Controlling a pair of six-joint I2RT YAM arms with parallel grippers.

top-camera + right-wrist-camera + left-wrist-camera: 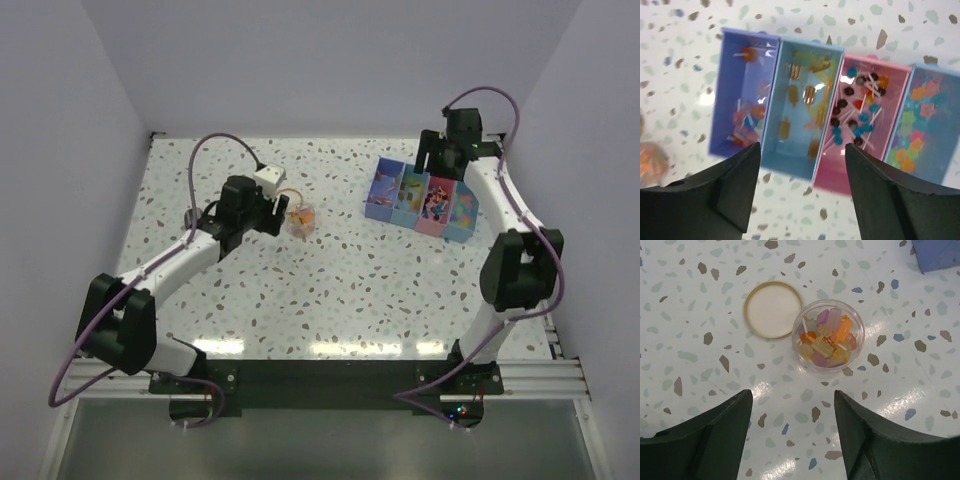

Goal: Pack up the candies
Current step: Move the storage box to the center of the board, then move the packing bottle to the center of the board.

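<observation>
Candies point(829, 337): small mixed sweets in orange, yellow, pink and red, heaped inside an open clear round jar point(805, 310) that stands upright on the speckled desk point(700, 355). The jar's gold-rimmed lid point(773, 309) lies flat on the desk with its pale inner face up, right against the jar's side. My left jaws hang above the desk on the near side of the jar, spread wide and holding nothing; the jar sits beyond the gap between them and touches neither tip. Further candies lie sorted in the box point(835, 180). Its four compartments, read left to right in my right wrist view, hold a few round sweets on sticks in the violet one, amber pieces in the light blue one, dark, red and teal balls on white sticks in the pink one, and bright star shapes in the blue one. My right jaws hover over this box, likewise spread wide and empty. In the top view the jar and the box stand well apart.
</observation>
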